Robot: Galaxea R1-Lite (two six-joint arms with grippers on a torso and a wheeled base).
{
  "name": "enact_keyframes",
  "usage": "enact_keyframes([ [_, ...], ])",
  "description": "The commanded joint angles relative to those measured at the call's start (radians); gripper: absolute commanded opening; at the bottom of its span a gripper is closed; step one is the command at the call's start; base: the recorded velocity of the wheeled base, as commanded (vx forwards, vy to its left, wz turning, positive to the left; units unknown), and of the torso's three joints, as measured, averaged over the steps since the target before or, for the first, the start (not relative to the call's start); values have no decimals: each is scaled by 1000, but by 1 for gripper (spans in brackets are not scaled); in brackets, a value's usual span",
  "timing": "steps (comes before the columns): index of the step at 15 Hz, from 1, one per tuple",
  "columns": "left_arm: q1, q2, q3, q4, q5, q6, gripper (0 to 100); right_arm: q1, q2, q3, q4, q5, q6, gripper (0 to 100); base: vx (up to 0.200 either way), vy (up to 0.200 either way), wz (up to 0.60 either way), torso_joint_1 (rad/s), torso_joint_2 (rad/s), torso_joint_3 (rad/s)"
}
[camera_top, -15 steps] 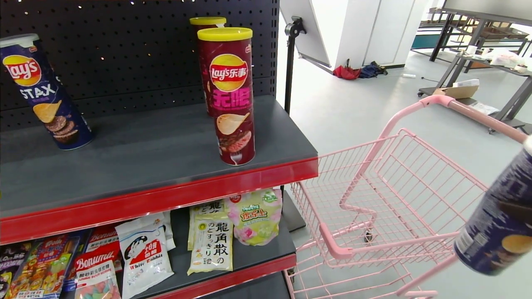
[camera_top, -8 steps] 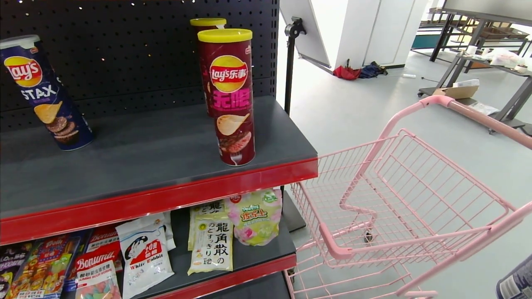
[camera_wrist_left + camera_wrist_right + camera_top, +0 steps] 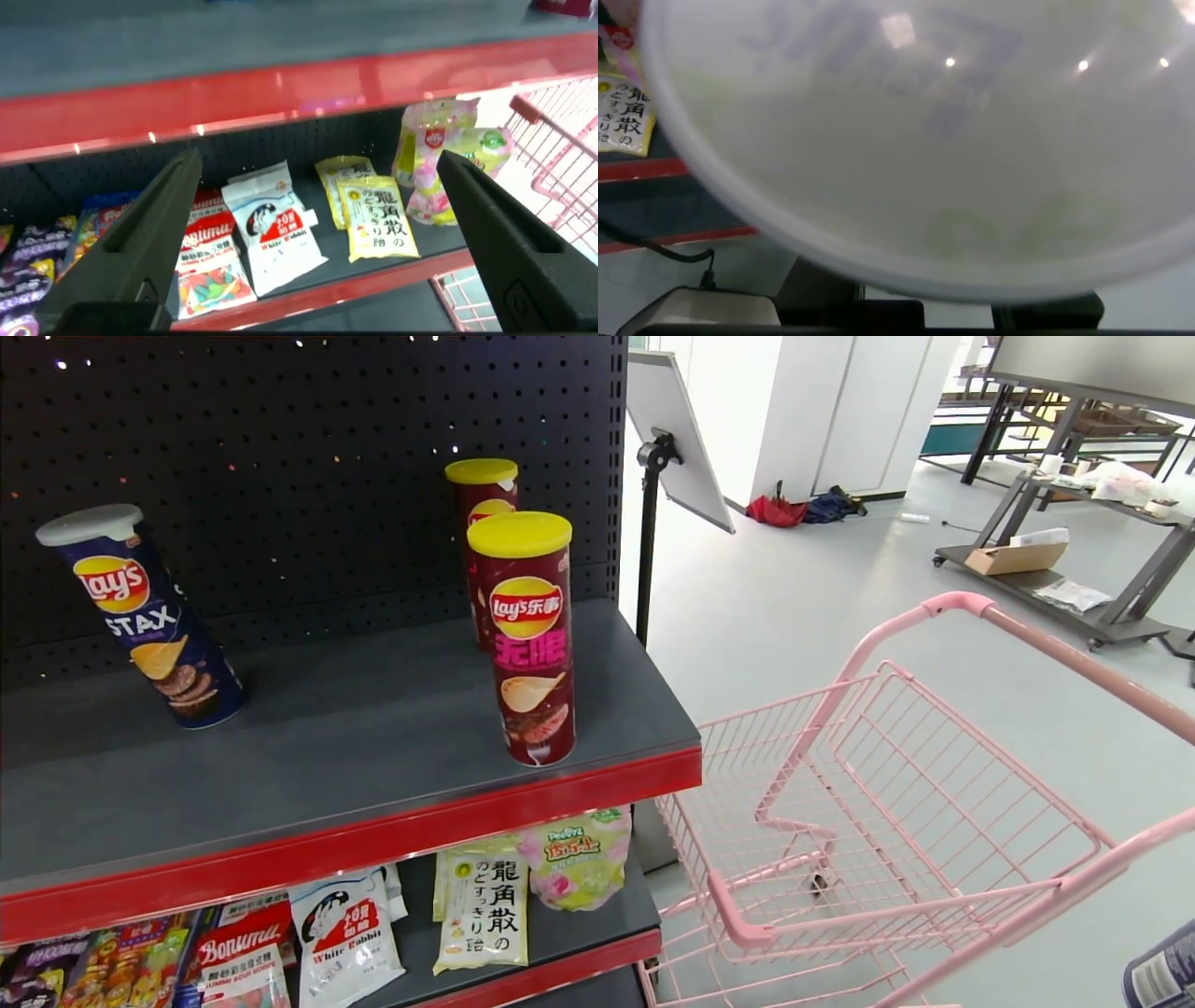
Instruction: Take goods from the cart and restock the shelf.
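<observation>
Three cans (image 3: 530, 644) on shelf (image 3: 355, 728); fourth can (image 3: 1162, 973) seemingly held beside cart (image 3: 934, 609)

Left tool (image 3: 318, 161), jaws spread wide apart

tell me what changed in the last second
The held can sank from the head view's right edge to its bottom right corner. The head camera rose, so the near shelf shifted down in the picture. The three cans on the shelf and the cart stayed put.
</observation>
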Motion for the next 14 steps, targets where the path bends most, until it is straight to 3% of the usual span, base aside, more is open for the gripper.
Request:
enact_keyframes([
  [1,0,0,-1,0,0,0,100,0,5,0,0,0,0,0,0,0,0,232,-588,-359],
  [14,2,0,1,0,0,0,100,-3,34,0,-9,-2,-20,0,0,0,0,150,-360,-210],
])
